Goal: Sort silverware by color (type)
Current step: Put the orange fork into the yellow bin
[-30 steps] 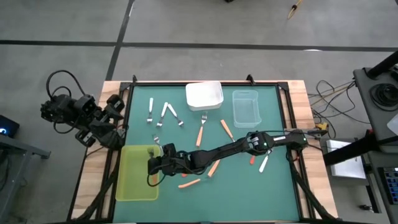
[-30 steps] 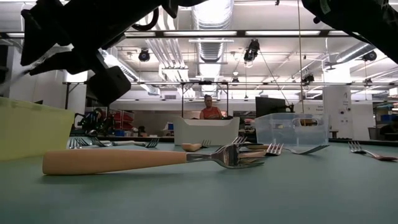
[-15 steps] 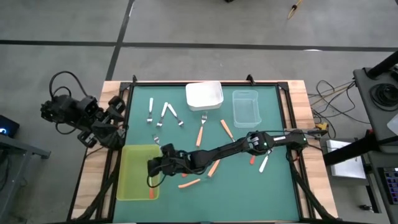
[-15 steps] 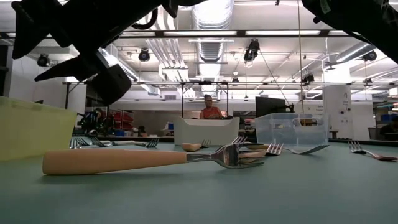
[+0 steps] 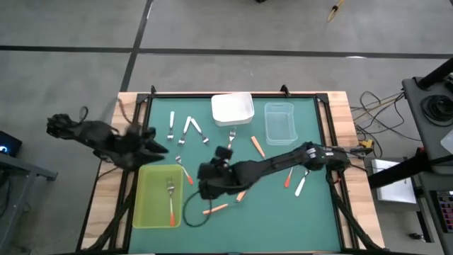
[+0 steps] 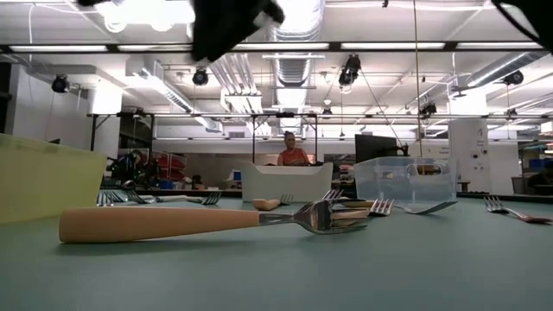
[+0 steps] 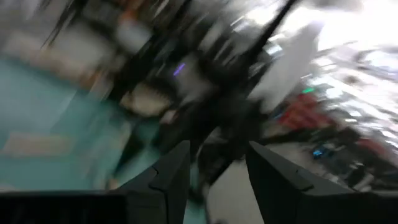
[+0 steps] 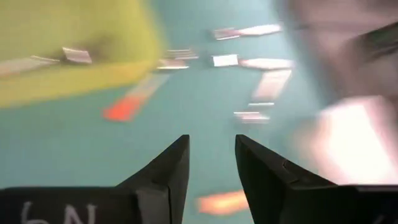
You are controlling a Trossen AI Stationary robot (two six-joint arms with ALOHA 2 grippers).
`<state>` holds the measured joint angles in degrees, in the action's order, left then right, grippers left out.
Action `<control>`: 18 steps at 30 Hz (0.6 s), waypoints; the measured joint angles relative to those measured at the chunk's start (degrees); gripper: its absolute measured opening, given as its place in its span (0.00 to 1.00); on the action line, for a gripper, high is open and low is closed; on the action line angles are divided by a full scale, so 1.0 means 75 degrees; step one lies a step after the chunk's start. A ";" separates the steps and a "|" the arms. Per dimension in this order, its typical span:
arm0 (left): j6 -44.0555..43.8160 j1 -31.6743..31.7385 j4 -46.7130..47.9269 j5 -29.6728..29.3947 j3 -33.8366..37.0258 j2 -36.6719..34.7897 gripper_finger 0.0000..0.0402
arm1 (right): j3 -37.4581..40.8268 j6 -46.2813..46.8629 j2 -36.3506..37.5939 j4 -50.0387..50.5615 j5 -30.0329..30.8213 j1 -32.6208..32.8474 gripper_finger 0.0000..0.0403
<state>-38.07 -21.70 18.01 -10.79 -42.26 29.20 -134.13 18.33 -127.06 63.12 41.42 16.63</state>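
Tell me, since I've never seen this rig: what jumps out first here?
The long right arm stretches across the green table, its open, empty pincer near the middle beside the yellow-green tray. One red-orange fork lies in that tray. More forks are scattered around, and a white tray and a clear tray sit at the far edge.

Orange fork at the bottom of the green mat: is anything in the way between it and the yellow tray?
Nothing lying on the mat blocks it. The orange fork lies just right of the yellow-green tray, with bare mat between them. Only a thin dark cable loop from the right arm shows over that gap.
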 joint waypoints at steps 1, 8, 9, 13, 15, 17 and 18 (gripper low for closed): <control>-0.0476 -0.0006 0.0385 -0.0103 0.0032 0.0096 0.35 | 0.0062 -0.0088 0.0197 0.0364 0.0330 -0.0003 0.28; -0.4370 -0.0202 0.2401 -0.0131 0.0341 0.1027 0.35 | 0.2093 -0.1457 0.2304 0.0774 0.0267 -0.0333 0.20; -0.4746 -0.0274 0.2452 -0.0091 0.0343 0.1210 0.35 | 0.2577 -0.1668 0.2724 0.0580 0.0082 -0.0404 0.18; -0.5586 -0.0386 0.2402 -0.0105 0.0144 0.1939 0.33 | 0.4633 -0.2558 0.4535 -0.1100 -0.0625 -0.0881 0.15; -0.5853 -0.0386 0.2431 -0.0171 0.0017 0.2252 0.31 | 0.5712 -0.3095 0.5412 -0.2425 -0.1085 -0.1109 0.13; -0.6193 -0.0386 0.2576 -0.0175 -0.0152 0.2548 0.29 | 0.6842 -0.3722 0.6170 -0.3975 -0.1838 -0.1384 0.12; -0.6422 -0.0386 0.2716 -0.0177 -0.0217 0.2677 0.28 | 0.7392 -0.4057 0.6504 -0.4763 -0.2287 -0.1548 0.11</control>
<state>-86.24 -24.60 38.38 -12.12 -43.88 49.27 -78.69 -12.10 -78.28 27.40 24.27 5.02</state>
